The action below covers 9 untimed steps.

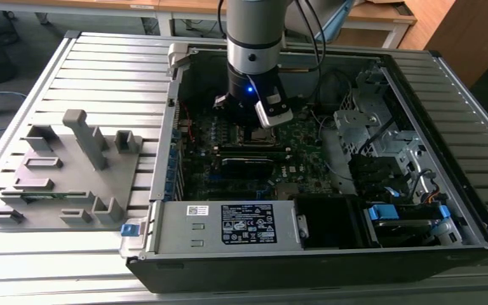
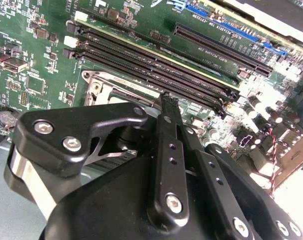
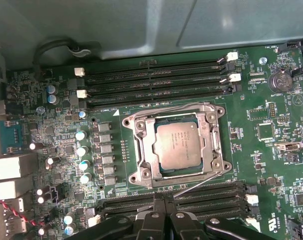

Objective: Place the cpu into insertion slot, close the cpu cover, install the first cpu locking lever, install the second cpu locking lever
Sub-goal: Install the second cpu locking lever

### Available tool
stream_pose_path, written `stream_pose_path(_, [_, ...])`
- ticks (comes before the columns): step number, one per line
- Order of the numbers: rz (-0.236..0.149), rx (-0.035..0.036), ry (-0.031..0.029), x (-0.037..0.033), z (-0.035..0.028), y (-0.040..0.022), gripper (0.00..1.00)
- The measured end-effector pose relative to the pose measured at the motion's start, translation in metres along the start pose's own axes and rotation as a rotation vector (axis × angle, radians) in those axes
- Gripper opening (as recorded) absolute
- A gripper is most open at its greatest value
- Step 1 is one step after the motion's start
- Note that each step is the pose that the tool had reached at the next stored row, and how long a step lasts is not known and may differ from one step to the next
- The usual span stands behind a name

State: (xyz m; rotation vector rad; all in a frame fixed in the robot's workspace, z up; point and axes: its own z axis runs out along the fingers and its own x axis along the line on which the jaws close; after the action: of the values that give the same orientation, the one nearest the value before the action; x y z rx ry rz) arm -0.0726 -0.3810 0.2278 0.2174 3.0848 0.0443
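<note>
Slatted grey table (image 1: 100, 70) carries an open computer case (image 1: 312, 254) with its motherboard (image 1: 299, 149) exposed; a grey fixture block (image 1: 66, 171) stands on the table toward the exterior view's left, well apart from the claw.

Claw (image 3: 164, 200): hanging over the motherboard inside the case, its black fingers (image 2: 167, 107) drawn together to a narrow tip, nothing seen between them. In the first wrist view the tip sits just beside the socket, over the near memory slots (image 3: 206, 195).

Cpu (image 3: 178, 145): silver-grey square, seated flat in the insertion slot (image 3: 156, 172), just ahead of the claw tip and apart from it.

Cpu cover (image 3: 152, 145): silver frame lying down around the chip, its cut-out showing the chip's top.

Locking levers: a thin wire lever (image 3: 199, 182) slants away from the socket's near right corner, out over the near memory slots to the claw tip. A second wire (image 3: 164, 110) runs along the far edge. Whether either is hooked cannot be told.

Far memory slots (image 3: 156, 82) lie beyond the socket from the claw.
</note>
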Motion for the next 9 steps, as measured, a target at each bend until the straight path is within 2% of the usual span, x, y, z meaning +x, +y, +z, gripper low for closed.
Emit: stream_pose_path(9, [0.000, 0.0000, 0.0000, 0.0001, 0.0009, 0.0000, 0.11])
